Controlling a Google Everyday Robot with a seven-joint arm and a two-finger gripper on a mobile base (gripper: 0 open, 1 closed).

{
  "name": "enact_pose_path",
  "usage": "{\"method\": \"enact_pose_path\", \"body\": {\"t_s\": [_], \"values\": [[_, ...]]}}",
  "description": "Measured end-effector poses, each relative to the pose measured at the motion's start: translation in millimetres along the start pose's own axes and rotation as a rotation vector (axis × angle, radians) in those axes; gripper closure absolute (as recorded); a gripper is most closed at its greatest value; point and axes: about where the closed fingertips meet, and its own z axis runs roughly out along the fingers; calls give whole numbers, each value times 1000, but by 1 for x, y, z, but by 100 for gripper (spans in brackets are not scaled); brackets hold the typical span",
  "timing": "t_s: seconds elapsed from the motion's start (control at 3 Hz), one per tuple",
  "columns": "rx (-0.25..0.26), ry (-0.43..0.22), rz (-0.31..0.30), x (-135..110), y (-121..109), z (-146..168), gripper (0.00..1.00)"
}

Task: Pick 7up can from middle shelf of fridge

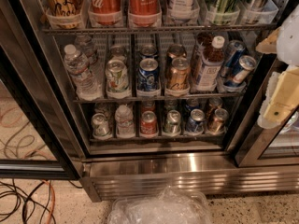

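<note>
The 7up can (pixel 117 75), whitish-green with a silver top and a bit of red, stands upright at the front of the second lane from the left on the middle shelf (pixel 159 97) of the fridge (pixel 187 171). A clear water bottle (pixel 80 72) is on its left and a blue can (pixel 148 74) on its right. A copper-gold can (pixel 178 73) stands one lane further right. My gripper (pixel 281 94) shows as pale cream and white parts at the right edge, outside the fridge, well to the right of the 7up can and touching nothing on the shelf.
Tall mixed drinks (pixel 143 1) fill the rack above and short cans (pixel 149 123) the rack below. A white-capped bottle (pixel 209 63) and tilted blue cans (pixel 237 66) stand at the shelf's right. A glass door (pixel 271 146) is at the right. A crumpled plastic bag (pixel 161 207) and cables (pixel 23 200) lie on the floor.
</note>
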Motion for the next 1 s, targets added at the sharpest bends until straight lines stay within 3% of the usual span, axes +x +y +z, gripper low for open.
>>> {"method": "enact_pose_path", "body": {"t_s": [0.67, 1.0], "values": [[-15, -35, -12, -10, 4, 9, 0], [-65, -124, -42, -34, 16, 32, 0]]}}
